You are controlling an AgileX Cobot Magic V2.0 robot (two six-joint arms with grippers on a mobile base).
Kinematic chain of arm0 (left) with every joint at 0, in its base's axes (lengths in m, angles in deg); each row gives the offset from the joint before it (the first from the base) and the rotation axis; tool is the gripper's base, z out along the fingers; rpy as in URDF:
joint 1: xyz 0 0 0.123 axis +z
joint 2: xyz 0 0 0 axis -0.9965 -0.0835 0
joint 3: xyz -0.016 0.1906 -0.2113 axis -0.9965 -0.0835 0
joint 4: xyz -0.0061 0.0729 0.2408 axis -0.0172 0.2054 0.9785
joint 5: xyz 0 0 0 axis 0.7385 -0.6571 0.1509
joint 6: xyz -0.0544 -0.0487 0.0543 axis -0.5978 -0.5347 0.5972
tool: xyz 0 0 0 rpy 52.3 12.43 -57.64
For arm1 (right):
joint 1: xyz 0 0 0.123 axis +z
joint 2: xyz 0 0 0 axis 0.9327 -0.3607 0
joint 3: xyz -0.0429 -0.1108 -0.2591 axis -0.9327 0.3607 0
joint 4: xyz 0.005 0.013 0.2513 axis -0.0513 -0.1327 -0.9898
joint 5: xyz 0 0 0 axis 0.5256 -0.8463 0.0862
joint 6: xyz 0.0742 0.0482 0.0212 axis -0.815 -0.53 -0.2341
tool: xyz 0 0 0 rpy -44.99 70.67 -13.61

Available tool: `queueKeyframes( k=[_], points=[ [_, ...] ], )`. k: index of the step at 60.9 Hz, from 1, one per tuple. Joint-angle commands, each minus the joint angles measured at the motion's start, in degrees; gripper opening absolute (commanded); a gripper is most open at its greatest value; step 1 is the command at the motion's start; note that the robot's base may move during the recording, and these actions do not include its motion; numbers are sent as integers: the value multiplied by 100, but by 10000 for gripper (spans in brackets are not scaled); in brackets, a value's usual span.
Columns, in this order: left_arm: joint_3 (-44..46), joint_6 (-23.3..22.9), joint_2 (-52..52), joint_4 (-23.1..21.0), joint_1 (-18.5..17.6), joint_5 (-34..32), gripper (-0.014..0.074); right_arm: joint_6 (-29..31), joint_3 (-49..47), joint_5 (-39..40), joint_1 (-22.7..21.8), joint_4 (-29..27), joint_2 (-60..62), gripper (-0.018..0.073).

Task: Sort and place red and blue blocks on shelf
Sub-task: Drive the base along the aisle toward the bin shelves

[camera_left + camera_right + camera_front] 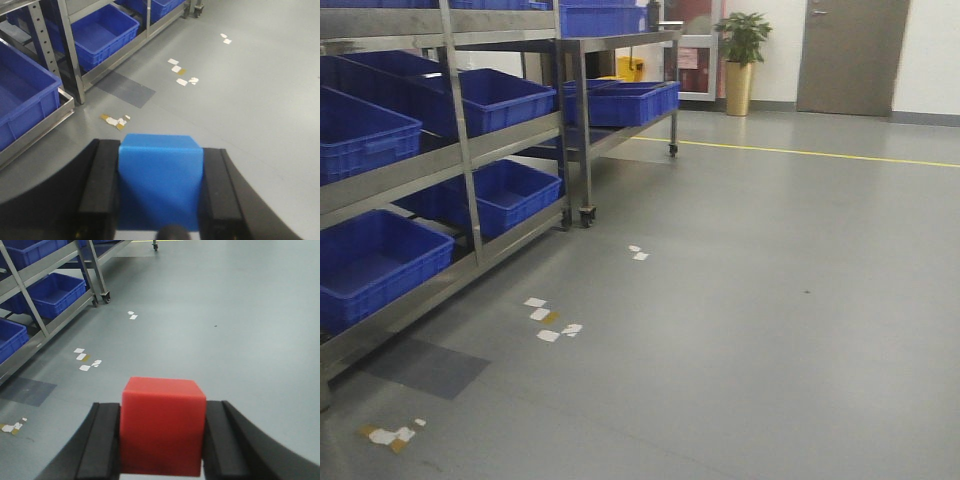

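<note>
Even, cool indoor light, faint sheen on the grey floor (260, 340), close-up red block (162, 432) slightly soft.

Blue block (160, 185) lower edge hidden behind blurred dark knob (172, 233). Red block (162, 427) bottom just inside frame. Shelf (420, 168) cropped left, top.

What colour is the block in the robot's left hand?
Blue; the block shows best in the left wrist view.

Looks like a warehouse or factory storeroom to me: steel shelf (420, 166) on casters (586, 214) loaded with blue bins (380, 262), bare grey floor (770, 300) with a yellow line (820, 154) and tape (548, 335) scraps (there's a potted plant (742, 35) by the door (850, 55) too)
</note>
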Motion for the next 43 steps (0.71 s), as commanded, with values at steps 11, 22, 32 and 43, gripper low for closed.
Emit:
queueKeyframes(
  k=[11,22,32,43],
  points=[
    [169,-4,-32,104,-10,-434,122,44,-160,500,-27,78,-40,53],
    [169,-4,-32,104,-10,-434,122,44,-160,500,-27,78,-40,53],
    [169,-4,-32,104,-10,-434,122,44,-160,500,-27,78,-40,53],
    [169,-4,-32,104,-10,-434,122,44,-160,500,-27,78,-40,53]
  ],
)
